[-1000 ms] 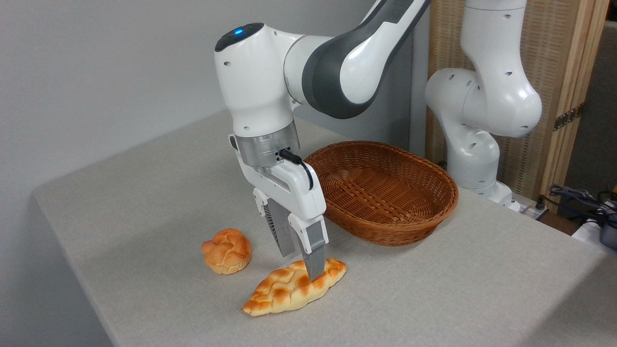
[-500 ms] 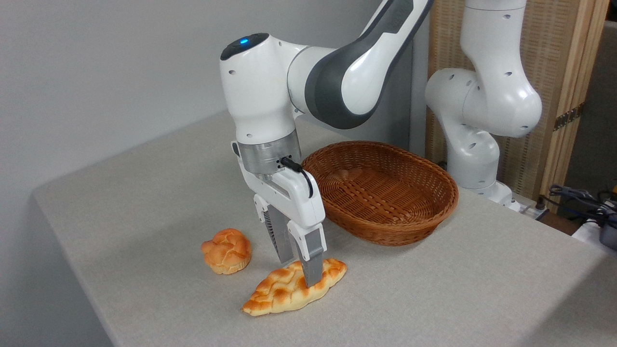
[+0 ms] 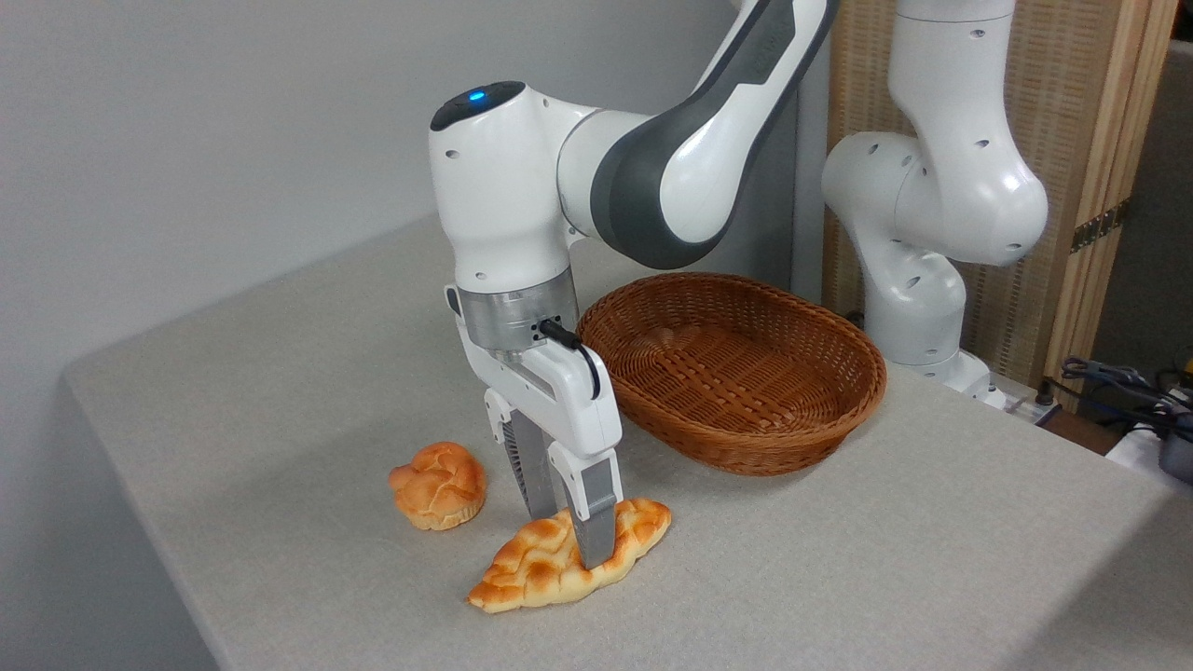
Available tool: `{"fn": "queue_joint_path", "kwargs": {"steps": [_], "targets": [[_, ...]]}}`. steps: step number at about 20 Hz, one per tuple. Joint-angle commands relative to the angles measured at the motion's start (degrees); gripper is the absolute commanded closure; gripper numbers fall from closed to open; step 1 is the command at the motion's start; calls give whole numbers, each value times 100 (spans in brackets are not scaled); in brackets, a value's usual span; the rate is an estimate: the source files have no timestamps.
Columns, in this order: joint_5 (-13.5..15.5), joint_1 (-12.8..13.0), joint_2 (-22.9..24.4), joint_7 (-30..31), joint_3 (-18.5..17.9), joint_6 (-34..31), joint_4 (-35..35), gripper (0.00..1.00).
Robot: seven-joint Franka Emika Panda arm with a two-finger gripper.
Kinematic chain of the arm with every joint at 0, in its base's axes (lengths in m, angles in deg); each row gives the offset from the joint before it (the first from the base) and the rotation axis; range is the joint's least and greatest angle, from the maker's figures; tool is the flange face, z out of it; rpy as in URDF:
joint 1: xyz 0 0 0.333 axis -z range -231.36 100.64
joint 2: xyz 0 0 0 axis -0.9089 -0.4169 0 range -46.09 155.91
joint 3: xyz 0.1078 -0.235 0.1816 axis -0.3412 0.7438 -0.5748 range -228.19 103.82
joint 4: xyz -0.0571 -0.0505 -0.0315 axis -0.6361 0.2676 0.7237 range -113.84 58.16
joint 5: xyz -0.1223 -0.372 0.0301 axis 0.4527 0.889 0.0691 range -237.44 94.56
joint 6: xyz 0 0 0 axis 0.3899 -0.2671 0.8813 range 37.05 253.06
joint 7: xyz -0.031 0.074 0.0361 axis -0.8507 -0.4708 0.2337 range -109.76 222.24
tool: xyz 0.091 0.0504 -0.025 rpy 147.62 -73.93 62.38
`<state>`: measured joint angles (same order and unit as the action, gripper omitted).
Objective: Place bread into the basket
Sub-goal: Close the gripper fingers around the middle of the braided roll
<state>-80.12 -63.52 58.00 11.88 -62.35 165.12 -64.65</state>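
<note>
Two grey fingers of the white gripper [image 3: 570, 536] straddle the long golden-orange braided loaf [image 3: 569, 555] across its width; whether they clamp it I cannot tell. It lies on the grey table [image 3: 839, 559], long axis running lower-left to upper-right. The oval brown wicker basket [image 3: 732, 368] holds nothing.

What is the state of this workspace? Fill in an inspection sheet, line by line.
Surface: grey cloth-covered table, no spills seen.
Job's things: bread lies flat on the table; basket stands behind it, nothing inside.
Clutter: small round bun left of the bread.
Grippers: gripper straddles the bread, fingers down either side; grip cannot be confirmed.
Cables: black cable loops at the wrist; loose leads off the right edge.
Surroundings: grey wall, woven screen.
</note>
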Motion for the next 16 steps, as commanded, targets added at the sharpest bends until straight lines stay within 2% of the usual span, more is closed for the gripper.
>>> {"fn": "queue_joint_path", "kwargs": {"steps": [1, 4, 5, 16], "targets": [[-82, 36, -45, -37, -54, 213, -37, 75], [-82, 19, -45, -55, -54, 160, -37, 97], [-90, 19, -45, -55, -80, 143, -37, 100], [-3, 27, 26, -55, -248, -130, 42, 100]]}}
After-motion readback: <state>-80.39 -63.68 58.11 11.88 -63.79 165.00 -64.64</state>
